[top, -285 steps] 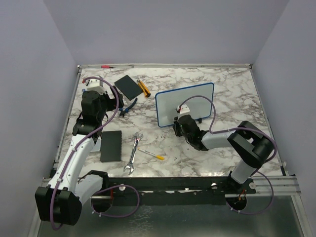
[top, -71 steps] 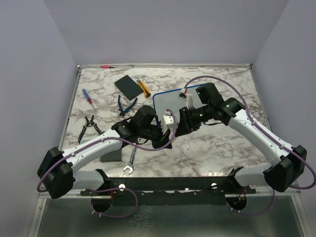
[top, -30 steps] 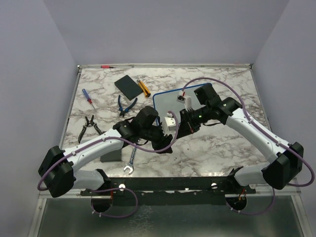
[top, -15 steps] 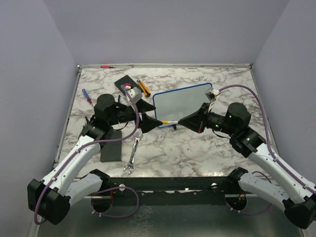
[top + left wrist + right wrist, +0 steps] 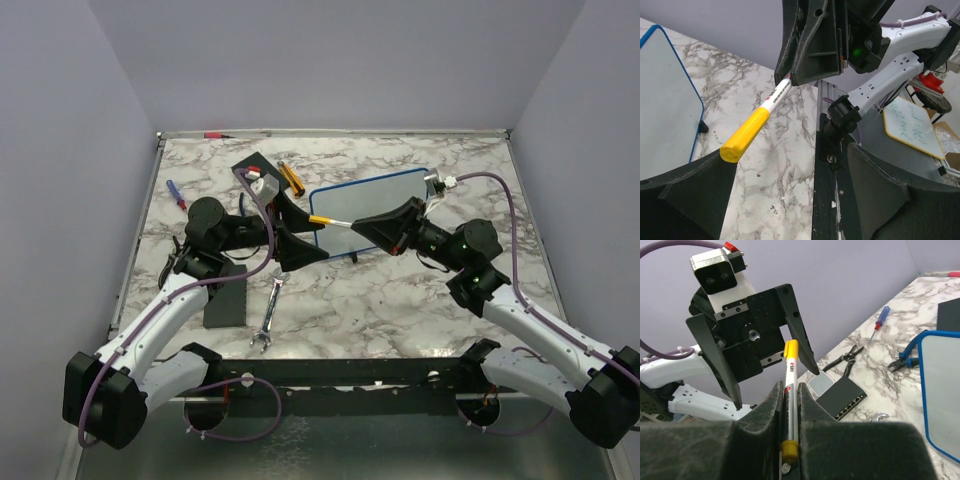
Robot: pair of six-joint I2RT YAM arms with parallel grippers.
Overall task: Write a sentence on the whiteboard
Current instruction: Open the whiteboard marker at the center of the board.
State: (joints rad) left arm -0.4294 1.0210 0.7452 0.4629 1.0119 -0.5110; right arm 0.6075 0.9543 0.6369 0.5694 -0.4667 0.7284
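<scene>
The whiteboard (image 5: 375, 203), white with a blue frame, stands tilted at mid table; its edge also shows in the left wrist view (image 5: 665, 100). No sentence shows on its face. My right gripper (image 5: 358, 223) is shut on a white marker (image 5: 791, 360) with a yellow cap (image 5: 744, 136), held in the air in front of the board. My left gripper (image 5: 300, 240) faces it, open wide. The cap's end sits between the left gripper's spread fingers (image 5: 685, 195), close to one of them.
A flat black pad (image 5: 258, 173) and an orange utility knife lie at the back left. A screwdriver (image 5: 175, 193) lies near the left edge. A wrench (image 5: 270, 312) and a black box (image 5: 225, 295) lie at the front left.
My left gripper's jaws are still open wide, now around the marker's cap. The right gripper has carried the marker high up and back, and both arms have shifted with it.
</scene>
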